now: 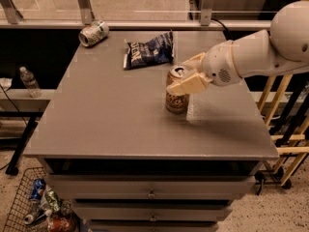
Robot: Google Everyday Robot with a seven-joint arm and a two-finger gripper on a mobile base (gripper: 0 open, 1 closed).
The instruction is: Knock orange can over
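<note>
Cream two-finger gripper stands spread around the top of the slim orange-tan aluminium can, upright at frame centre. I fear a weak push only slides it.

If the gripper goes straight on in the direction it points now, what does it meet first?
The orange can. The gripper points left in the picture, with its open fingers at the can's upper part, seemingly touching it already. Depth is unclear, but nothing lies between them.
</note>
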